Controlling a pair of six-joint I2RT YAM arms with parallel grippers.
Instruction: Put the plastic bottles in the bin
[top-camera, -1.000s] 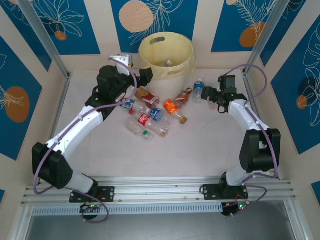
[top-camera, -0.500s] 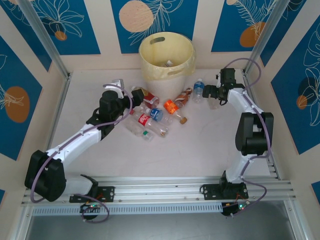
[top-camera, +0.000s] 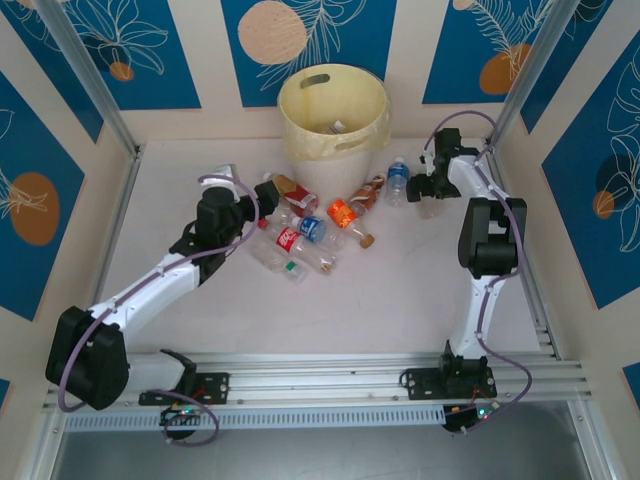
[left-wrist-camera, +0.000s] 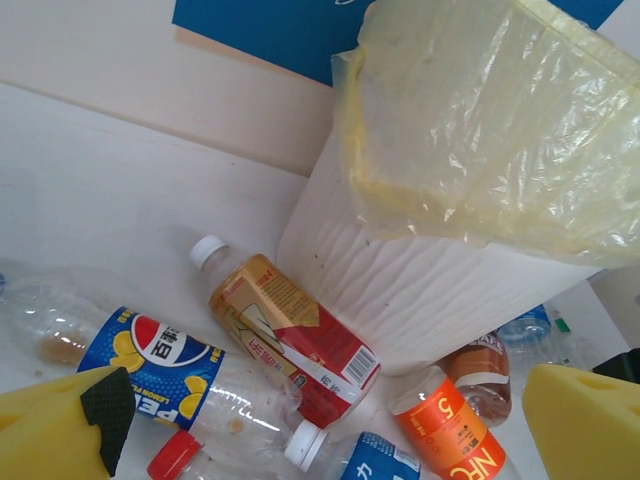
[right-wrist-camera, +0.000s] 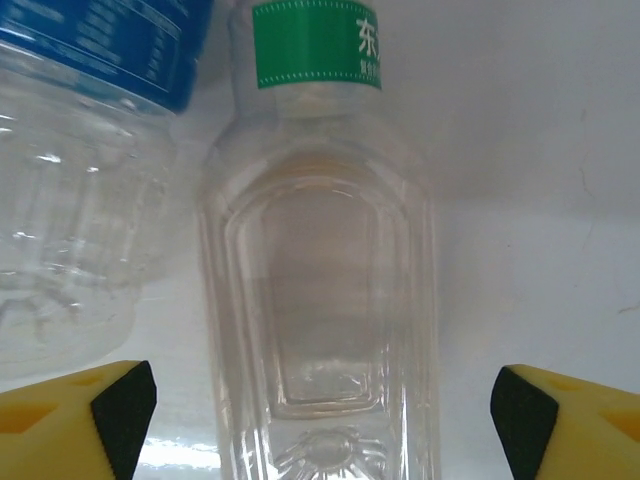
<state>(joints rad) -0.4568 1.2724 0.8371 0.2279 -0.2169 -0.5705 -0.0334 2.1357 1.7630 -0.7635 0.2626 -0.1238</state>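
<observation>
The bin is a white bucket at the back, with its pale yellow liner close up in the left wrist view. Several plastic bottles lie in a heap in front of it. My left gripper hangs open over the heap's left end, above a red-and-tan labelled bottle, a Pepsi bottle and an orange one. My right gripper stands open astride a clear green-labelled bottle, with gaps on both sides. A blue-labelled bottle lies beside it.
Blue patterned wall panels close in the back and sides. An aluminium post stands just behind the right arm. The near half of the white table holds nothing but the arms' links.
My left gripper has dropped from beside the bin down to the left end of the heap. The right arm has folded back and its gripper has settled astride the clear bottle, jaws narrowing slightly.
</observation>
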